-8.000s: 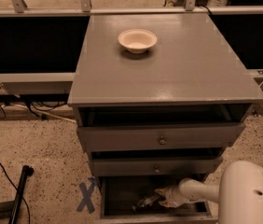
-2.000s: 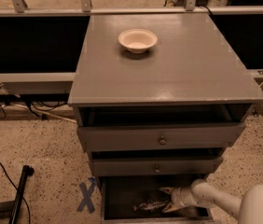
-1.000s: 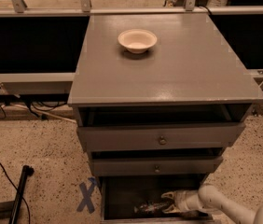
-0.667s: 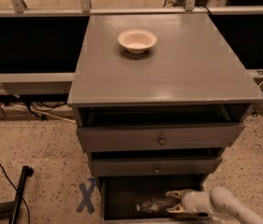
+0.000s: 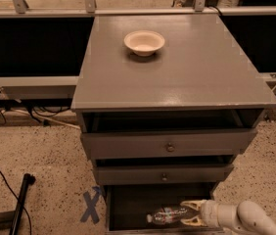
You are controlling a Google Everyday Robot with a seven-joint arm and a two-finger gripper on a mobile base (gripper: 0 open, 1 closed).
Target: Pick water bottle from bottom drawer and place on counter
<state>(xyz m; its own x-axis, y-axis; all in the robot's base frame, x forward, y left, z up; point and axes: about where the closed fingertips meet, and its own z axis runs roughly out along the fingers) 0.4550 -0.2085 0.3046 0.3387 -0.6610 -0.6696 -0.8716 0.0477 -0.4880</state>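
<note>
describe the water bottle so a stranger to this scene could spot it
Under the grey counter, look into the open bottom drawer, the lowest of three. The water bottle lies on its side there, between the gripper's fingers; clear plastic with a label band, the drawer's only loose item.

Looks like a robot test lab: a lone grey drawer cabinet (image 5: pixel 167 143) on speckled floor (image 5: pixel 45 170), a blue tape cross (image 5: pixel 91 205) just left of it, loose cables (image 5: pixel 1 173) further left, metal rails (image 5: pixel 143 11) behind, and the gripper (image 5: pixel 191 214) down in its bottom drawer (image 5: pixel 133 204).
</note>
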